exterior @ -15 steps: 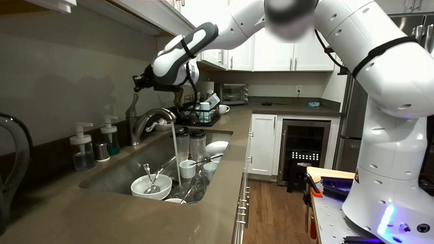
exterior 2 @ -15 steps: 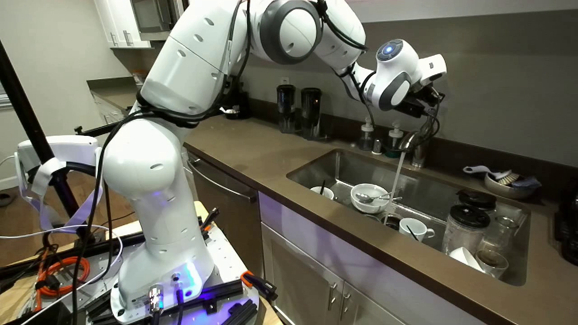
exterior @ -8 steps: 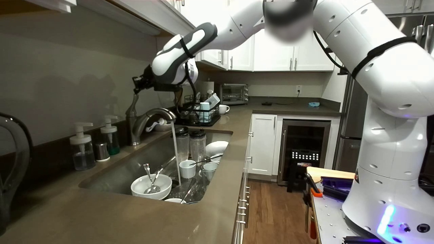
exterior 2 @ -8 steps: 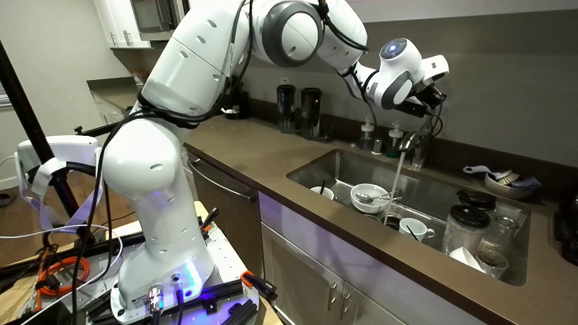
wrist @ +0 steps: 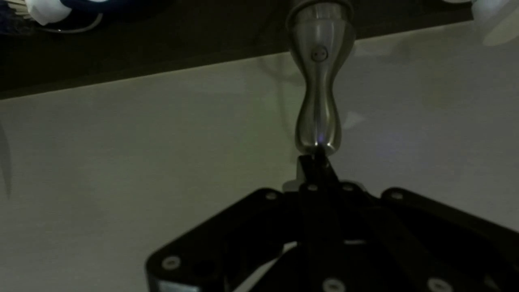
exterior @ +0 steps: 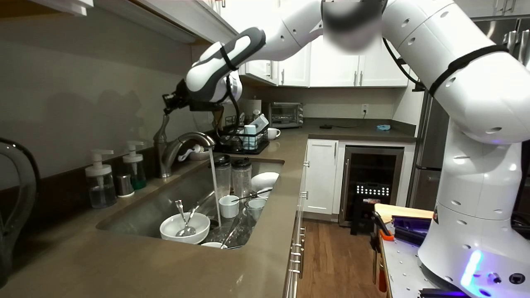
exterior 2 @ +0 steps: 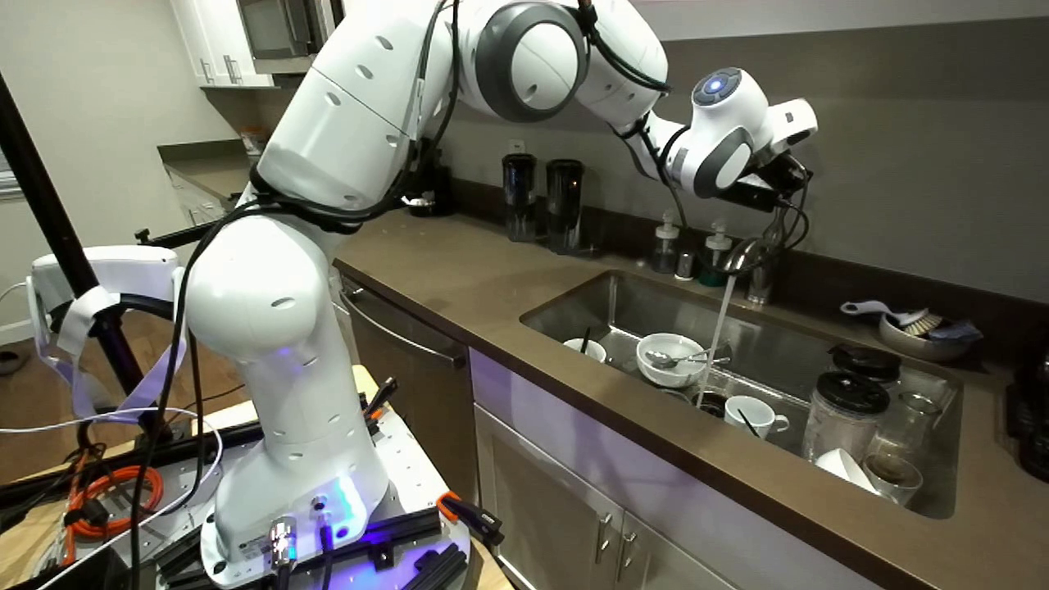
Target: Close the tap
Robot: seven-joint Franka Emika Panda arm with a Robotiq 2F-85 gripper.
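The chrome tap (exterior: 194, 137) stands behind the sink in both exterior views, and its spout also shows (exterior 2: 744, 251). Water runs from the spout into the sink. Its slim lever handle (exterior: 160, 131) points upward and fills the upper middle of the wrist view (wrist: 319, 77). My gripper (exterior: 166, 109) is above the handle, its fingertips at the handle's top end. In the wrist view the fingertips (wrist: 316, 158) are together, with nothing seen between them, and overlap the rounded end of the handle. Cables partly cover the handle in an exterior view, near the gripper (exterior 2: 793, 192).
The sink (exterior 2: 942, 492) holds a white bowl (exterior 2: 668, 360), cups and lidded jars (exterior 2: 848, 410). Soap bottles (exterior: 99, 182) stand beside the tap. A bowl with brushes (exterior 2: 926, 338) sits on the counter. The wall is close behind the handle. A dish rack (exterior: 256, 142) stands farther along.
The arm and gripper have shifted only slightly, a little up and right in an exterior view, staying at the handle's top. The water runs as before.
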